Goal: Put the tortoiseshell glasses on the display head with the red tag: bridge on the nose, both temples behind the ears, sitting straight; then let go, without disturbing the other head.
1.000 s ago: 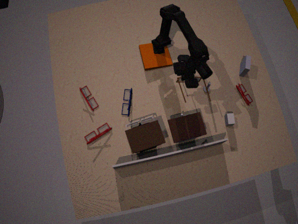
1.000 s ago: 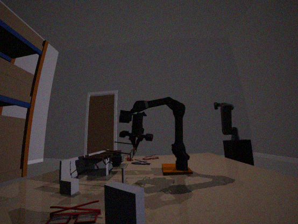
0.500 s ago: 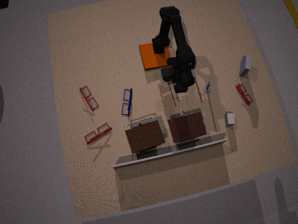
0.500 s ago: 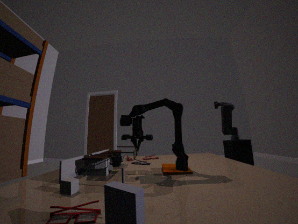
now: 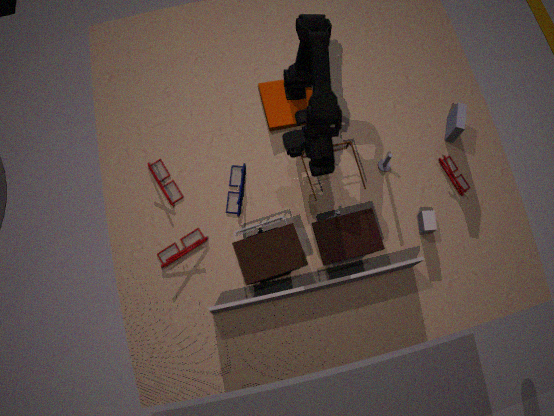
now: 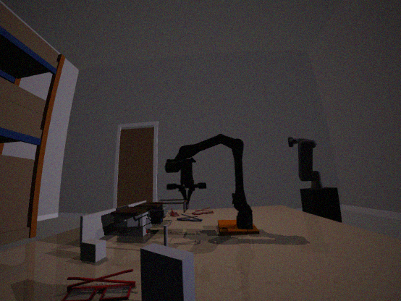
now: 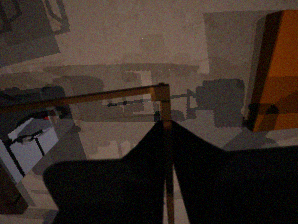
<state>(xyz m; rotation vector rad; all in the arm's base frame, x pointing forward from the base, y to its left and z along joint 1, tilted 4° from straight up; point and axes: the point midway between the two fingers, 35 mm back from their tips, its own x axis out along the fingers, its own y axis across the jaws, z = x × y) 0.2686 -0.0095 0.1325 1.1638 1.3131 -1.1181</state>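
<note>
The tortoiseshell glasses (image 5: 351,143) (image 6: 174,200) (image 7: 100,96) hang from my gripper (image 6: 187,207) (image 7: 165,125), which is shut on their front frame. They are in the air, both temples open and pointing toward the display heads. The arm hides the fingertips and part of the frame in the top view. The right display head (image 5: 348,236) has a dark brown top; the glasses are in front of it, apart from it. A small red mark (image 6: 148,231) shows low by the nearer head. The other head (image 5: 270,254) stands to its left, with a pale frame at its front.
A long upright panel (image 5: 320,286) stands behind the heads. A small post (image 5: 385,164) (image 6: 166,235) stands right of the glasses. Blue glasses (image 5: 243,190) and red glasses (image 5: 166,182) lie left. More red glasses (image 5: 454,175) and grey blocks (image 5: 455,122) (image 5: 427,221) are right.
</note>
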